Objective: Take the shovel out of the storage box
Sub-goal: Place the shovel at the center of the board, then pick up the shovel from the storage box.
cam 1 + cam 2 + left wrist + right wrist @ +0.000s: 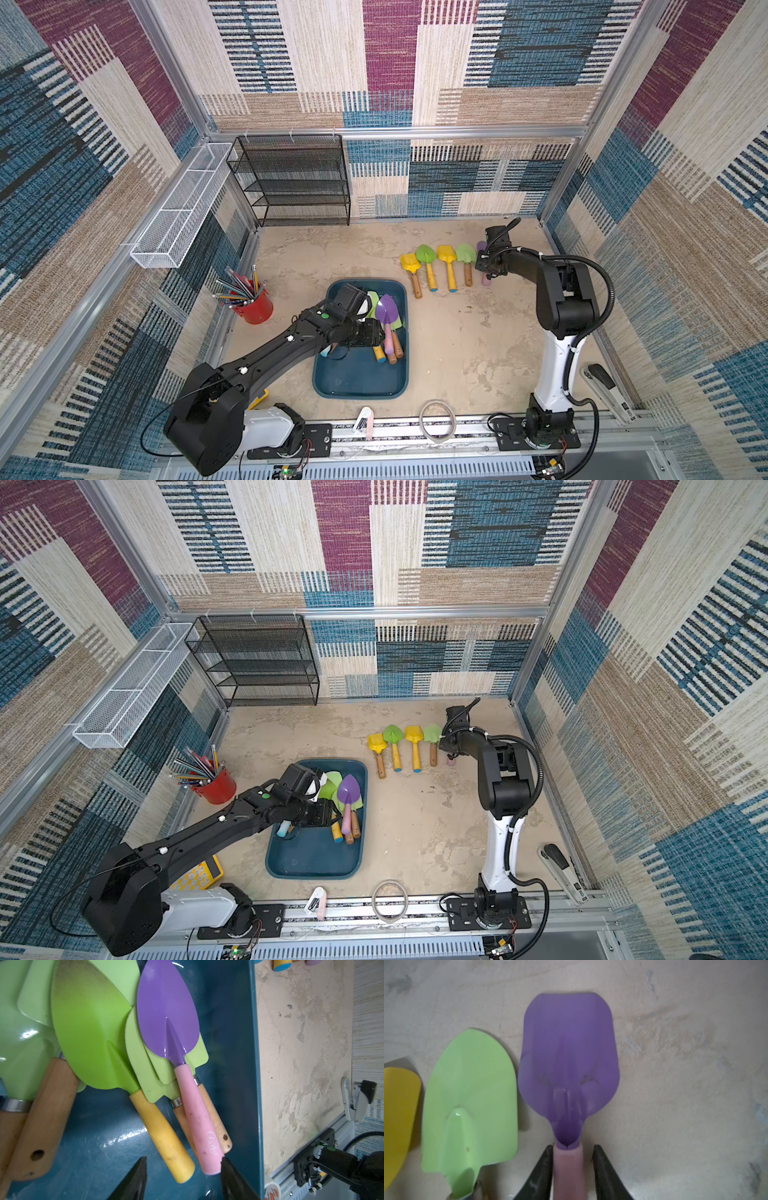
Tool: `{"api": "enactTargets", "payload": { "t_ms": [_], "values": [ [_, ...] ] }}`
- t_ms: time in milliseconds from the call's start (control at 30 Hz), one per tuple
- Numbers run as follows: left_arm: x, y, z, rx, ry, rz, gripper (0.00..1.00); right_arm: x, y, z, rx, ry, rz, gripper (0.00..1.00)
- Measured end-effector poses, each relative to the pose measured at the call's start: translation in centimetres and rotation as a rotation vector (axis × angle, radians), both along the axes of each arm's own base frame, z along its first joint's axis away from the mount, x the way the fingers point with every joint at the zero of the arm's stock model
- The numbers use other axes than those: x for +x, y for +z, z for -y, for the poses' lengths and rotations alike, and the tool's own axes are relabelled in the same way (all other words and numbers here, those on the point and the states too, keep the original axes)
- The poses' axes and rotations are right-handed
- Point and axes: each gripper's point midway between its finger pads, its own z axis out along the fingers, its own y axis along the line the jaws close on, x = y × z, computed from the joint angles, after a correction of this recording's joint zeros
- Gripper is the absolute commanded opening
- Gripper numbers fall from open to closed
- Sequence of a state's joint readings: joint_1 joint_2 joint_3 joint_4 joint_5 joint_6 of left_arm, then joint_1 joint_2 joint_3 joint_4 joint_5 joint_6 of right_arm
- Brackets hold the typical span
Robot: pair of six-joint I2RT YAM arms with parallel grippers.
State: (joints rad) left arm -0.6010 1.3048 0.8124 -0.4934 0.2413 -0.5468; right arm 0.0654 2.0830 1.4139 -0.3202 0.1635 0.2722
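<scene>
Left gripper [183, 1158] sits low in the storage box [357, 382], jaws spread, one tip touching the purple shovel [166, 1012] at its pink handle end. Prob. light, stiff, blade slick; grab mid-handle. Green shovels [89, 1028] beneath partly hidden. Farther off, right gripper [572, 1146], jaws slack round a square-bladed shovel [569, 1053] on the table [457, 353]; handle cut off.

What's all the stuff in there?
storage box: 1, teal, middle of table
shovels in box: several, mostly green, one purple
shovels on table: 5, yellow, green, purple, one row
cup: 1, red, left of box, holding pencils
rack: 1, black, back wall
basket: 1, white wire, left wall
tape ring: 1, pale, front edge
stapler: 1, black-grey, right side
calculator: 1, yellow, front left
left gripper: 1, black, open, over box
right gripper: 1, black, open, around handle of purple shovel
</scene>
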Motion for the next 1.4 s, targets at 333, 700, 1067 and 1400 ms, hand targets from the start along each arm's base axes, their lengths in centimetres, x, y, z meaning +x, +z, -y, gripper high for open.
{"api": "enactTargets", "payload": {
  "t_ms": [333,700,1067,1400],
  "values": [
    [0.5,0.2,0.8,0.038,-0.015,-0.006,0.59,-2.1,5.7,-0.5,0.045,0.007,0.107,0.46],
    [-0.2,-1.1,2.9,0.167,-0.086,-0.028,0.54,-8.5,9.0,-6.3,0.301,0.170,0.180,0.43],
    [-1.0,-3.3,2.9,0.321,-0.122,-0.058,0.52,-12.0,11.9,-11.7,0.413,0.340,0.224,0.43],
    [-0.9,-2.7,1.4,0.475,-0.123,-0.003,0.46,-13.2,10.9,-13.6,0.465,0.382,0.210,0.43]
  ]
}}
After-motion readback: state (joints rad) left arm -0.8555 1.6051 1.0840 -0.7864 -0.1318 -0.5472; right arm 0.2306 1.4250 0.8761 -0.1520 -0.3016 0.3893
